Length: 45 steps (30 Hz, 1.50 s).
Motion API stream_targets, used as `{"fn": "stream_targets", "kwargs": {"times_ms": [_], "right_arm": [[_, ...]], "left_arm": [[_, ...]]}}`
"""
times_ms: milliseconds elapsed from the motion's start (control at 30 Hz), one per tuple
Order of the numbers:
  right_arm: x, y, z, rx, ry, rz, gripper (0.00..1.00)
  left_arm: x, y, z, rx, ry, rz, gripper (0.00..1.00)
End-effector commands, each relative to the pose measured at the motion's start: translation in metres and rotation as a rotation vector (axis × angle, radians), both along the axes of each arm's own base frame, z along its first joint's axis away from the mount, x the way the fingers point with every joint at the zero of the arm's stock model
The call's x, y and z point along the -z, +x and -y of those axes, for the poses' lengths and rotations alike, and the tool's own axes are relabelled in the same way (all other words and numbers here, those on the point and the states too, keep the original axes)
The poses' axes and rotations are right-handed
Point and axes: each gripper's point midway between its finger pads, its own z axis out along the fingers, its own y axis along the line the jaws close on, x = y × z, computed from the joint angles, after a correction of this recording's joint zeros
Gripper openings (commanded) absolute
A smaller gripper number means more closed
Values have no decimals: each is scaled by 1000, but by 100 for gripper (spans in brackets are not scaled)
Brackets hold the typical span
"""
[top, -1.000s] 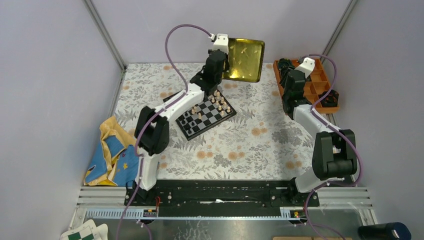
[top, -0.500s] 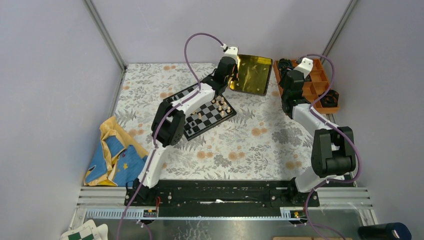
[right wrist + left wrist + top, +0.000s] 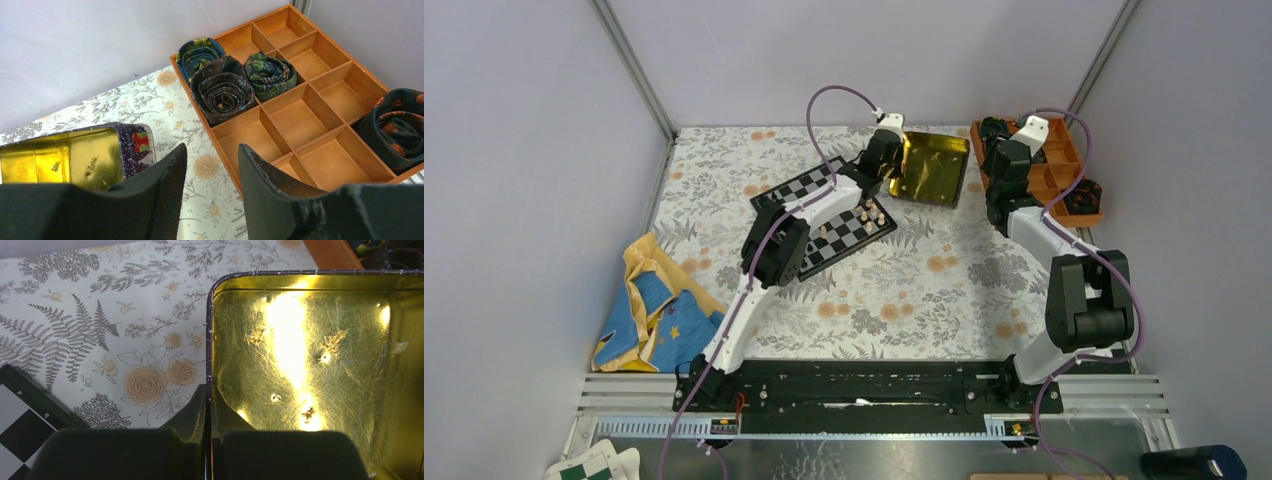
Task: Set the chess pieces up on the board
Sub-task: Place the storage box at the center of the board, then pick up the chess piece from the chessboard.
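The board [image 3: 846, 236], black-and-grey checkered, lies left of centre on the flowered cloth, and one corner [image 3: 20, 422] shows in the left wrist view. Tiny tan chess pieces [image 3: 871, 214] stand on its right part; my left arm hides others. My left gripper [image 3: 892, 168] [image 3: 208, 390] is shut on the left rim of the gold tin [image 3: 934, 168] [image 3: 310, 355], one finger inside the wall and one outside. The tin's inside holds no pieces, only scuffs. My right gripper [image 3: 998, 172] [image 3: 211, 152] hangs open over the cloth between the tin [image 3: 75, 155] and the orange tray, holding nothing.
An orange compartment tray [image 3: 1064, 170] [image 3: 305, 107] with rolled dark ties [image 3: 222, 90] sits at the back right. A yellow-and-blue cloth [image 3: 652, 310] is bunched at the left edge. A green-and-white checkered item [image 3: 594, 465] lies outside the frame, bottom left. Enclosure walls surround the table.
My left arm has swung right and down with the tin. The tin has gone from raised and tilted at the back to low and level beside the tray. The right arm has not moved.
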Motion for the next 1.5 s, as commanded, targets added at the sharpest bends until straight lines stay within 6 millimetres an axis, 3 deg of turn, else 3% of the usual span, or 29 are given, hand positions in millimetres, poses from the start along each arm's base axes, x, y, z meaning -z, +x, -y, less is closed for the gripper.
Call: {"fn": "stream_targets", "kwargs": {"times_ms": [0,133,433,700,900,1033,1133,1467], "right_arm": [[-24,12,4,20,0,82,49],[-20,13,4,19,2,76,49],[-19,12,4,18,-7,69,49],[-29,11,4,11,-19,79,49],[-39,13,-4,-40,-19,77,49],[-40,22,-26,-158,-5,32,51],[-44,28,-48,-253,-8,-6,52],[-46,36,-145,-541,7,-97,51]], "left_arm": [[-35,15,5,-2,-90,76,3],[-28,15,8,8,-98,67,7],[-20,15,14,28,-127,52,35],[-29,17,18,37,-160,66,38],[-58,13,22,50,-192,94,40],[-92,7,17,43,-193,121,43],[-115,-2,1,7,-185,113,44],[-185,-53,-94,-203,-99,121,48]]}}
